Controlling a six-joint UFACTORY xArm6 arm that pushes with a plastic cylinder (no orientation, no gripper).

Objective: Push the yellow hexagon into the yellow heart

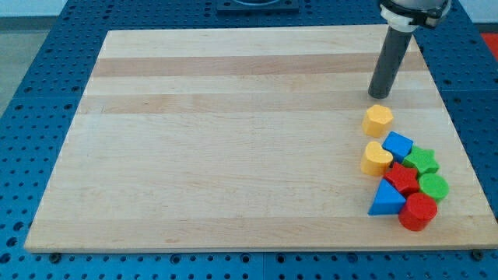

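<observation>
The yellow hexagon (378, 119) lies on the wooden board at the view's right. The yellow heart (376, 159) lies just below it, a small gap apart. My tip (377, 96) stands just above the hexagon, close to its top edge and seemingly not touching it. The rod rises toward the view's top right.
A cluster sits below and right of the heart: a blue block (398, 145), a green star (422, 161), a red star (402, 178), a green cylinder-like block (433, 187), a blue triangle (386, 199) and a red block (418, 211). The board's right edge (459, 140) is near.
</observation>
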